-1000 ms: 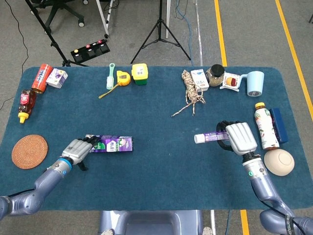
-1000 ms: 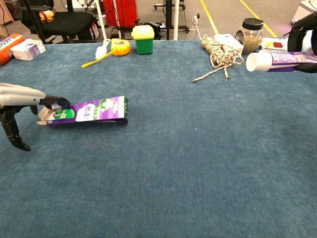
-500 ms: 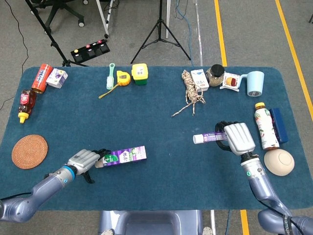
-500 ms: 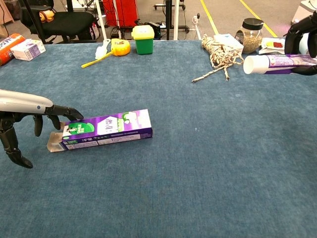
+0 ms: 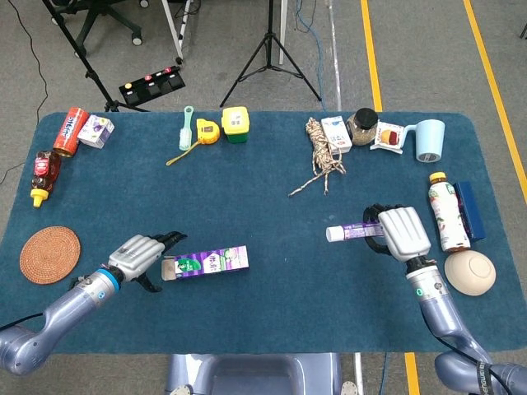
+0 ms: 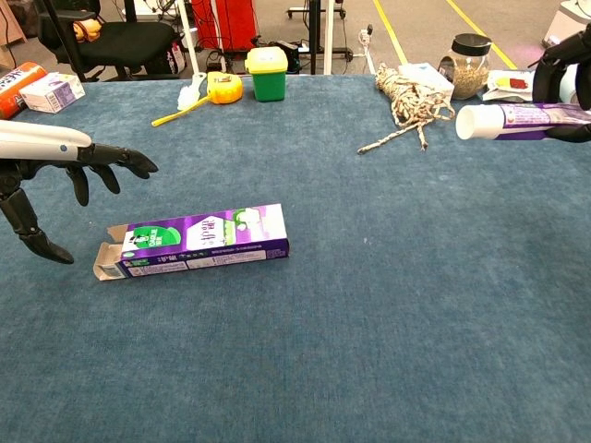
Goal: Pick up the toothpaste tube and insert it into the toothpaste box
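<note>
Tube (image 5: 354, 231) within right hand (image 5: 402, 232) fingers (image 5: 376, 216)

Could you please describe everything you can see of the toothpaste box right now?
The toothpaste box is a long purple and green carton, apparently cardboard, lying flat on the blue table. The end flaps nearest the left hand are open. Nothing grips it: that hand hovers beside it, fingers spread.

The chest view's right edge crops the right hand (image 6: 571, 69).
</note>
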{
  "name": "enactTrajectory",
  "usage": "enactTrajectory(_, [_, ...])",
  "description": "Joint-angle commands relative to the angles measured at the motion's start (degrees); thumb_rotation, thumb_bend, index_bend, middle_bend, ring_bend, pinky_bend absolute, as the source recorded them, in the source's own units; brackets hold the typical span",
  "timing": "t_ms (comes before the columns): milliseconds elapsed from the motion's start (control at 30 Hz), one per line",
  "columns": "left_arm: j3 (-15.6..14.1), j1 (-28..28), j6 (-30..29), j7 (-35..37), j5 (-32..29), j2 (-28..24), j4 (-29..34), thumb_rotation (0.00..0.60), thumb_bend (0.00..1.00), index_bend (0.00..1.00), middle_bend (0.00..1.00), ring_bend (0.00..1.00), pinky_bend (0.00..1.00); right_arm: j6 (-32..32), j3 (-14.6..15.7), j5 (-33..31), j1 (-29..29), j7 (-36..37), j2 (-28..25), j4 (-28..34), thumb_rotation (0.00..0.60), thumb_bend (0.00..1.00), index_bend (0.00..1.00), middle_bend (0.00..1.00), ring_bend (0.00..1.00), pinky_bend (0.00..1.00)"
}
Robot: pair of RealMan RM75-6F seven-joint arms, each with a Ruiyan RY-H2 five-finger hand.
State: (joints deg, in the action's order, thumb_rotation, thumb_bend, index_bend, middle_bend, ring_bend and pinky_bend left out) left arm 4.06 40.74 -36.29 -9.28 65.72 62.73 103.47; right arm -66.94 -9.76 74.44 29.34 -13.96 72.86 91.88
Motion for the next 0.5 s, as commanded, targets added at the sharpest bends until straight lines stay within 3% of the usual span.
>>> enactTrajectory(33, [-0.8,-0.3,-2.8,-1.7,1.6,3.3,-5.3,0.6,0.01,0.0,0.08,0.11,0.24,0.0,0.0,0.0,0.0,0.1,0.1,-0.1,0.6,0.46,0.61,0.62,0.57,0.53])
enactTrajectory(267, [-2.4,0.7,-3.3,-6.3,0.1,6.1,-8.9,0.6,0.01,0.0,0.09,0.08,0.2,-0.1,0.0,0.0,0.0,-0.2,0.2,0.0,0.6,0.46,0.61,0.62,0.57,0.53])
enactTrajectory(500, [-3.6,3.5,-0.4,-9.2,-5.2,4.8,-5.3,0.6,0.01,0.01,0.19,0.08,0.18,-0.1,0.0,0.0,0.0,-0.5,0.4,0.0,0.6,0.46,0.61,0.62,0.57,0.53])
